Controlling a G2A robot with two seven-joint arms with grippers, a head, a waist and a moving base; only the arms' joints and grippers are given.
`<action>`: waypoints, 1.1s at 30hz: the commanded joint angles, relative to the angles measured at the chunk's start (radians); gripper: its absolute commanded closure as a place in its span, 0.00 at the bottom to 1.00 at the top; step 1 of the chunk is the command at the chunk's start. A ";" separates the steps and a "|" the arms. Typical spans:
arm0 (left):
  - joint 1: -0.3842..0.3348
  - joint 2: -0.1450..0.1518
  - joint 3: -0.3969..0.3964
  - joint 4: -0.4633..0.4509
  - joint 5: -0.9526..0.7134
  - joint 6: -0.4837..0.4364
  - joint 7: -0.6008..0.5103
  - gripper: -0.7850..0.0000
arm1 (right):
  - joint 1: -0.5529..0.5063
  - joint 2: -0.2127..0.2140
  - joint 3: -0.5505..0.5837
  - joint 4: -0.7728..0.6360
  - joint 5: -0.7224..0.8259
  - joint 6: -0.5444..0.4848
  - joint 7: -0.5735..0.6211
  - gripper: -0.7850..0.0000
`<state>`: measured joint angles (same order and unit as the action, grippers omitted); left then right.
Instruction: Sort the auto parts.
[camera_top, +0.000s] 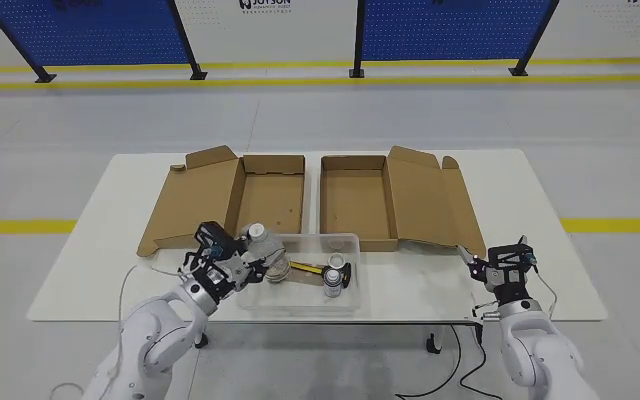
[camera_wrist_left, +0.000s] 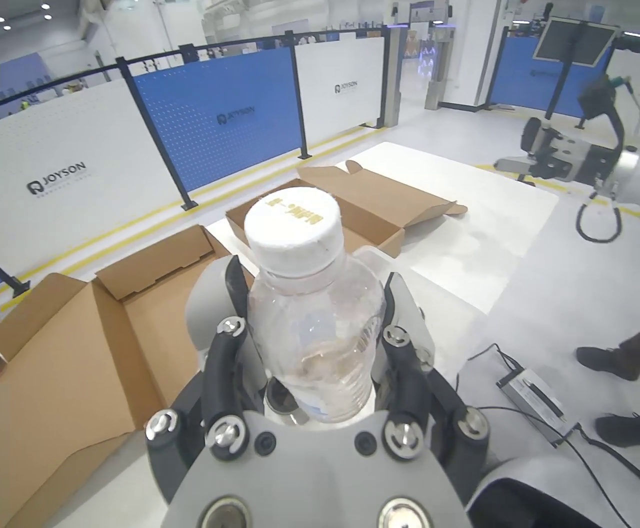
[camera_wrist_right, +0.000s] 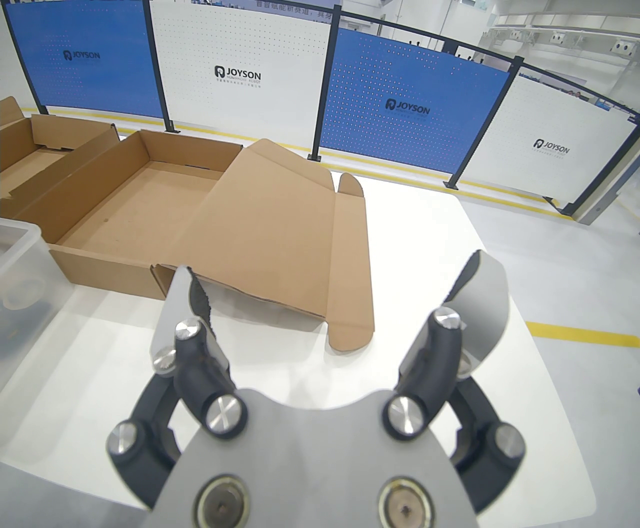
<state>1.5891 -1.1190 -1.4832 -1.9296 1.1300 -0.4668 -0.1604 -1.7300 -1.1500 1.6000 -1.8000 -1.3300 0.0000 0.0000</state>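
Top view: the left gripper (camera_top: 238, 262) clamps a clear plastic bottle with a white screw cap (camera_top: 262, 245) over the left end of the clear plastic bin (camera_top: 342, 237), near the front edge of the white tabletop (camera_top: 420, 290). Left wrist view: the jaws pinch the bottle mid-body. It looks light, thin-walled and slick, so squeeze gently. Right wrist view: the right gripper (camera_wrist_right: 330, 280) hangs spread wide and empty, near the front right corner.

bottle (camera_wrist_left: 315, 345): clear, white cap | clamped in left jaws | at left end of bin (camera_top: 350, 238)
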 joint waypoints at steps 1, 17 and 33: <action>-0.048 -0.005 0.018 0.020 0.021 0.063 0.007 1.00 | 0.000 0.000 0.000 0.000 0.000 0.000 0.000 0.00; -0.339 -0.056 0.233 0.323 0.132 0.351 0.067 1.00 | 0.000 0.000 0.000 0.000 0.000 0.000 0.000 0.00; -0.544 -0.110 0.372 0.630 0.169 0.453 0.100 1.00 | 0.000 0.000 0.000 0.000 0.000 0.000 0.000 0.00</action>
<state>1.0559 -1.2259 -1.1193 -1.3248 1.2951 -0.0186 -0.0636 -1.7300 -1.1500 1.6000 -1.8000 -1.3300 0.0000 0.0000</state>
